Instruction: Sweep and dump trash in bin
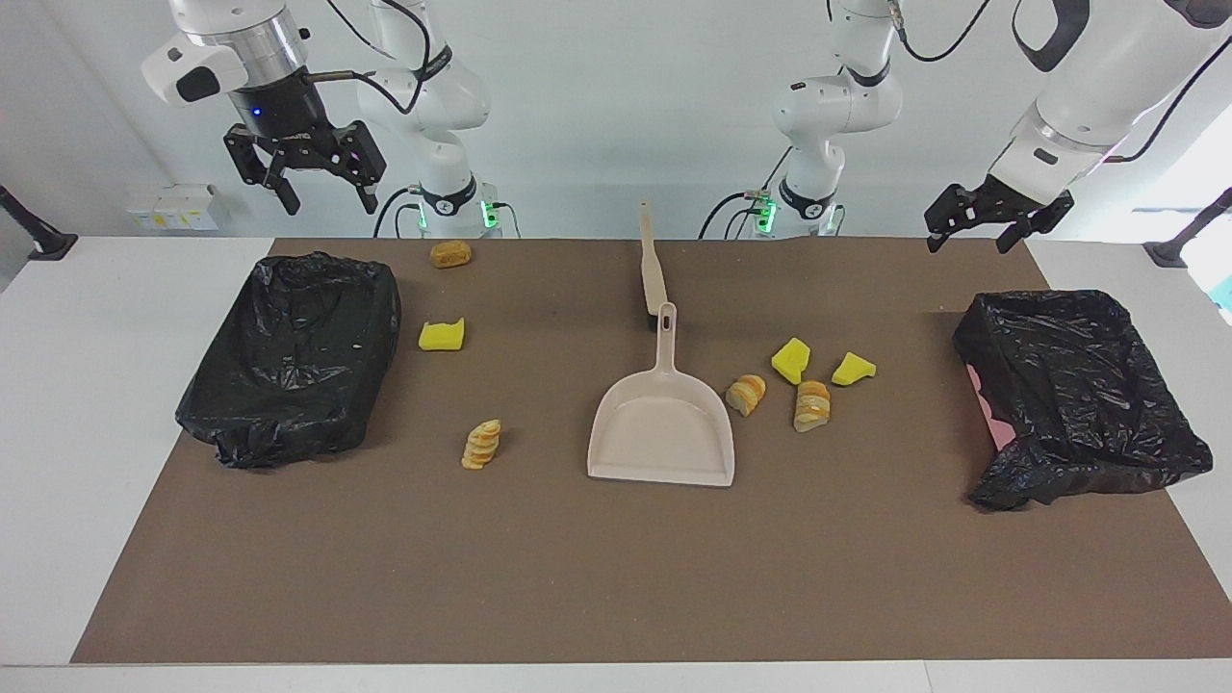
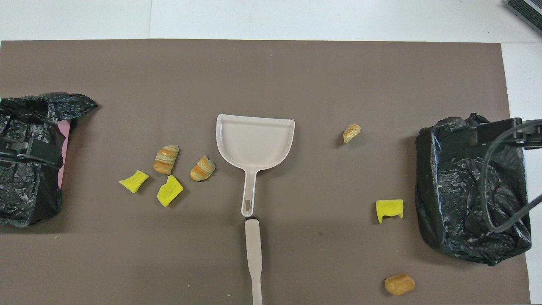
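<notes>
The beige dustpan (image 1: 662, 428) (image 2: 255, 144) lies flat mid-table, with the beige brush (image 1: 653, 260) (image 2: 254, 254) nearer the robots, in line with its handle. Beside the pan toward the left arm's end lie two bread pieces (image 1: 746, 394) (image 1: 812, 405) and two yellow sponge wedges (image 1: 790, 359) (image 1: 853, 369). Toward the right arm's end lie a bread slice (image 1: 481, 444), a sponge wedge (image 1: 442, 335) and a roll (image 1: 450, 254). My right gripper (image 1: 327, 200) hangs open and empty above one bin. My left gripper (image 1: 969, 241) hangs open and empty by the other.
Two bins lined with black bags stand on the brown mat, one at the right arm's end (image 1: 289, 423) (image 2: 461, 237) and one at the left arm's end (image 1: 1088, 462) (image 2: 25, 203). White table borders the mat.
</notes>
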Controlling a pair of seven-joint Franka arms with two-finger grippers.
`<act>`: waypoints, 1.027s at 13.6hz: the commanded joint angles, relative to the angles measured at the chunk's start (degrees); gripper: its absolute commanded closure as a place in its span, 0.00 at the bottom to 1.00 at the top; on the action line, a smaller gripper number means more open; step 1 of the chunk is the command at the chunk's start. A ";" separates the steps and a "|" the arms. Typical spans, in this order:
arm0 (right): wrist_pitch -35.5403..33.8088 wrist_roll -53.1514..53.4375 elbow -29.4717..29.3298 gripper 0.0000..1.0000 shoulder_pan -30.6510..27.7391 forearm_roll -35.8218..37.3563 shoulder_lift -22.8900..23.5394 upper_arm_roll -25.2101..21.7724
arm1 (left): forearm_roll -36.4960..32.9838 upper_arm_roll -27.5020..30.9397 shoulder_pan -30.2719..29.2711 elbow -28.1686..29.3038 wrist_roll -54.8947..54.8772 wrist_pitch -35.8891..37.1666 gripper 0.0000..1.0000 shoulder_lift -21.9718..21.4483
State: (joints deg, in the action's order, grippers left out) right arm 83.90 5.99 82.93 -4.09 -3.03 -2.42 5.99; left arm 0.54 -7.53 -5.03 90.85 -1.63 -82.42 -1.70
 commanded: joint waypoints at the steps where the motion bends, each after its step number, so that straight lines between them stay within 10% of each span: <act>1: 0.12 -1.60 1.27 0.00 -0.56 -1.10 -1.09 -0.01 | -0.28 -0.03 -0.07 0.37 -1.08 -0.11 0.00 -1.02; 14: -0.76 -1.68 1.18 0.00 -0.65 -1.10 -1.09 -0.10 | -0.19 -0.65 1.07 1.34 -0.92 0.15 0.00 -1.37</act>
State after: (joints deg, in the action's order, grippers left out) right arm 83.76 5.99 82.94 -4.10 -3.03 -2.42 5.96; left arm 0.56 -8.28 -4.77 90.93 -2.14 -82.36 -1.91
